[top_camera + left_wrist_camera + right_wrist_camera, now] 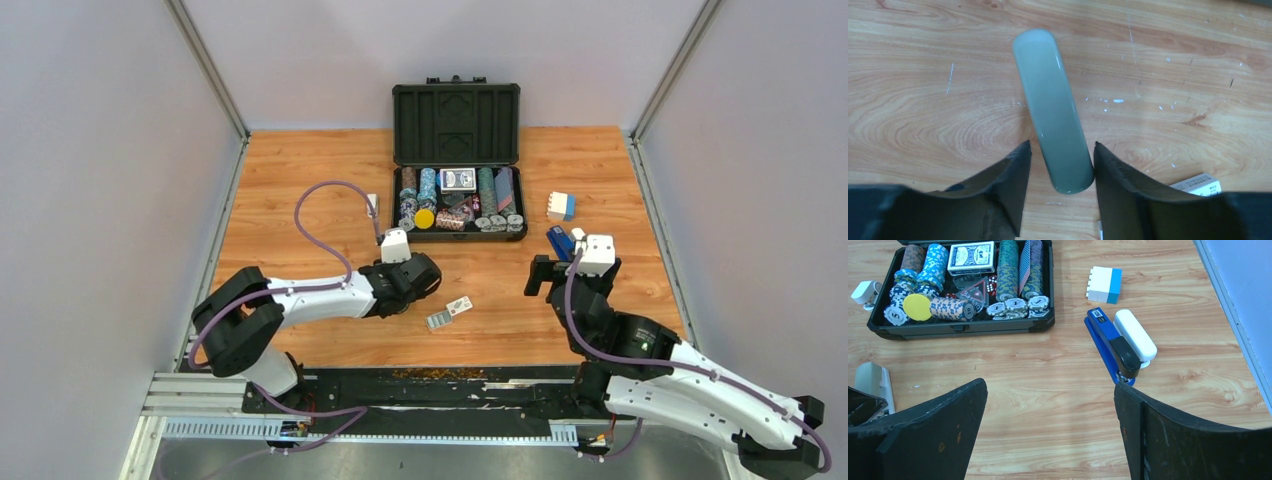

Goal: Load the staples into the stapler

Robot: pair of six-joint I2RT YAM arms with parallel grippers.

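The small white box of staples (439, 320) lies in two parts on the worktop (300, 180) between the arms. Just left of it the left end effector (1062, 155), its arm stretched low, straddles the near end of the grey-green stapler (1053, 100) with fingers parted either side. The right end effector (1050, 385) hangs spread wide and empty, short of a dark blue stapler (1113, 347). Farthest, an open black case (457, 120) holds stacked poker chips (1010, 265) and a deck of cards (971, 257).
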